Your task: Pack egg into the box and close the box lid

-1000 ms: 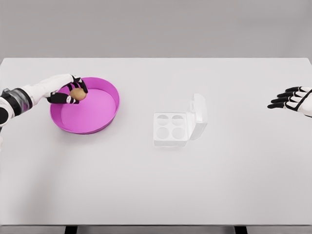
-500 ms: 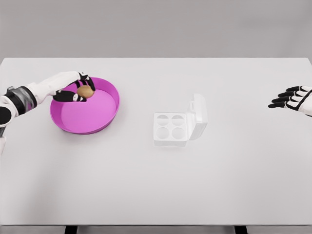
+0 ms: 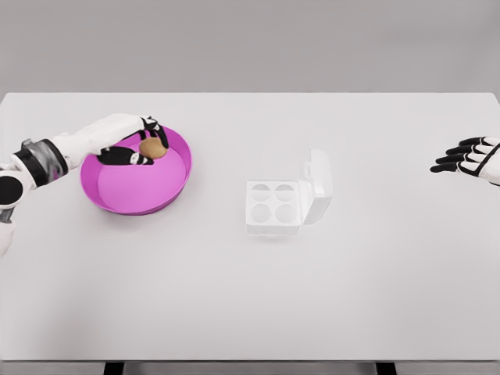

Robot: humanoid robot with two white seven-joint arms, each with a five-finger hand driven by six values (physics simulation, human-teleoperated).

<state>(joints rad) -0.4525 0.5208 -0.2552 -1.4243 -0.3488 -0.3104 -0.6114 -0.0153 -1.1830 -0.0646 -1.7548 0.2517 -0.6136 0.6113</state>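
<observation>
**Egg in hand, box a long way off**

Head view: The left robot hand (image 3: pixel 139 148) has its fingers curled around the brown egg (image 3: pixel 151 148). It holds the egg above the pink bowl (image 3: pixel 117 195), near the bowl's far rim. The egg sits at the tips of the fingers, on the side nearest the box.

The white box (image 3: pixel 274 207) is well apart from the egg, to the right on the white surface (image 3: pixel 250 297). Its lid (image 3: pixel 319 186) stands open, and all four cups look empty.

The right robot hand (image 3: pixel 466 158) hangs at the right edge, fingers spread, holding nothing.

What could go wrong? The egg is round and smooth, so it may slip out on the way if the fingers loosen. It could also miss a cup and roll off. The lid could get bumped.
</observation>
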